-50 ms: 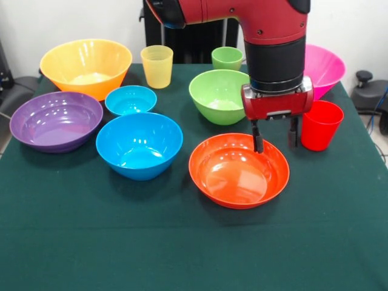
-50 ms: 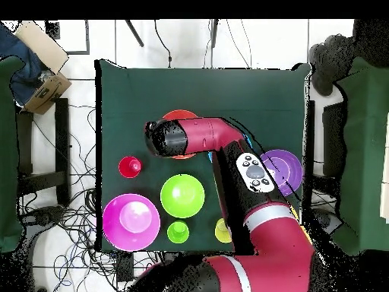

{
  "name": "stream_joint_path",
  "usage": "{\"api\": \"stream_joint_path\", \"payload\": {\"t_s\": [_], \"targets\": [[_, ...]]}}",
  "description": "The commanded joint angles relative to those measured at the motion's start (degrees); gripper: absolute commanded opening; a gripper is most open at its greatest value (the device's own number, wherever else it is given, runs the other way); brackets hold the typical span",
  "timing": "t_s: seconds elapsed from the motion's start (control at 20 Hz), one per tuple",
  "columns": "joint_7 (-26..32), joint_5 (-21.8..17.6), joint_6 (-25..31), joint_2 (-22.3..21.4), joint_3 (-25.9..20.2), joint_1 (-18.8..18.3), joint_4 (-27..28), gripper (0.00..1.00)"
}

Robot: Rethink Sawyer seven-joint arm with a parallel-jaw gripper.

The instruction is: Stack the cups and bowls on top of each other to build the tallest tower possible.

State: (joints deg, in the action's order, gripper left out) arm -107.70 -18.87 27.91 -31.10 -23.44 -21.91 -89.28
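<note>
My gripper (image 1: 276,140) is open, its fingers above the far right rim of the red-orange bowl (image 1: 238,170) (image 2: 180,115). Just right of it stands the red cup (image 1: 320,124) (image 2: 130,166). Behind are the green bowl (image 1: 218,96) (image 2: 182,195), pink bowl (image 1: 324,68) (image 2: 131,221), light green cup (image 1: 227,58) (image 2: 178,231) and yellow cup (image 1: 157,65) (image 2: 222,230). To the left sit the big blue bowl (image 1: 139,144), small blue bowl (image 1: 130,100), purple bowl (image 1: 56,120) (image 2: 283,169) and yellow-orange bowl (image 1: 86,65). Each stands singly; no tower shows. From overhead the arm hides the gripper.
A dark green cloth (image 1: 121,242) (image 2: 251,91) covers the table, with bare cloth along its near side in the front view. A cardboard box (image 2: 44,90) and cables lie on the floor beside the table.
</note>
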Motion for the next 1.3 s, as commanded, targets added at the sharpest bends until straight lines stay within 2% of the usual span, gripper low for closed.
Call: {"api": "stream_joint_path", "payload": {"t_s": [0.05, 0.45, 0.95, 1.1, 1.3], "targets": [[5.1, -4.9, -1.1, 2.8, -3.0, 0.5, -1.8, 1.00], [3.4, -5.7, 0.1, 3.5, -1.7, 2.1, 0.0, 1.00], [2.7, -5.8, 3.9, 7.9, 1.4, 4.9, 5.5, 1.00], [3.3, -7.5, 1.8, 8.4, 2.3, 5.6, 6.5, 1.00], [3.7, -9.0, -1.6, 7.6, 2.3, 4.7, 4.4, 1.00]]}}
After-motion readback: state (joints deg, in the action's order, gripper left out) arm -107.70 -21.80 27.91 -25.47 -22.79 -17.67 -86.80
